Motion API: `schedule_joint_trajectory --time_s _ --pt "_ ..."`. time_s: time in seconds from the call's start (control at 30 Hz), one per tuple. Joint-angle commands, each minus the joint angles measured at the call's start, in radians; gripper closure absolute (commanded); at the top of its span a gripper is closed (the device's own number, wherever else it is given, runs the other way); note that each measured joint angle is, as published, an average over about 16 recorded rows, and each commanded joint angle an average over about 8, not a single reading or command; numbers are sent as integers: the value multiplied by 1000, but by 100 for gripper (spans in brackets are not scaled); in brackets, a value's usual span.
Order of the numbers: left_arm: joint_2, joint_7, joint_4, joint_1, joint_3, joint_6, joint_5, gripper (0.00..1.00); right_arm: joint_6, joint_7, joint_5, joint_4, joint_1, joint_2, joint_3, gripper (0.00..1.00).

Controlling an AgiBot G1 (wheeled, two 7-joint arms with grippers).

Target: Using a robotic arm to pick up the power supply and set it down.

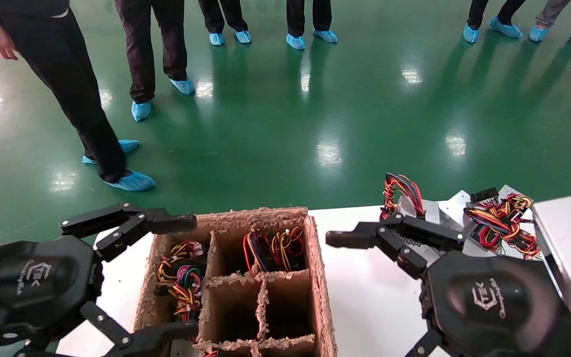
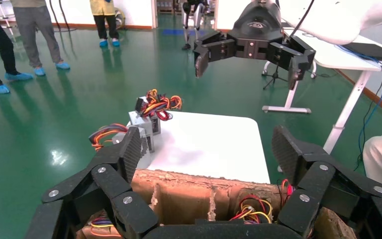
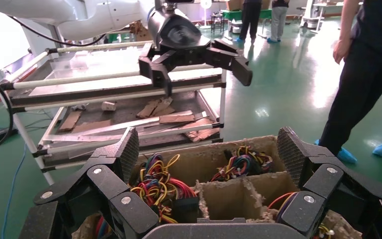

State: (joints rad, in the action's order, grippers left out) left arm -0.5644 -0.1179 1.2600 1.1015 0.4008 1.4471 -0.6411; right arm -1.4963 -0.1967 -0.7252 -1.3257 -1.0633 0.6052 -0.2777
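Your spread left hand (image 1: 176, 275) and spread right hand (image 1: 345, 238) flank the compartmented brown cardboard box (image 1: 320, 277) on the white table (image 1: 374, 297); glossy green floor (image 1: 285, 124) lies beyond.

A factory or workshop floor: glossy green floor (image 1: 275, 114), onlookers wearing blue shoe covers (image 1: 132, 181), a white table (image 1: 374, 292) holding a worn cardboard crate (image 1: 321, 277) of wire bundles, and a metal rack (image 3: 114, 94) with cardboard scraps.
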Motion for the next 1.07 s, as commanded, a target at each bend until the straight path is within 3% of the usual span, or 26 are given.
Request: schedule_joint_trajectory --time_s 0.03,1.07 --pt "0 0 0 0 0 0 0 0 0 -1 2 -6 2 -1 1 0" --pt "0 0 0 0 0 0 0 0 1 10 -5 43 -11 6 -2 0"
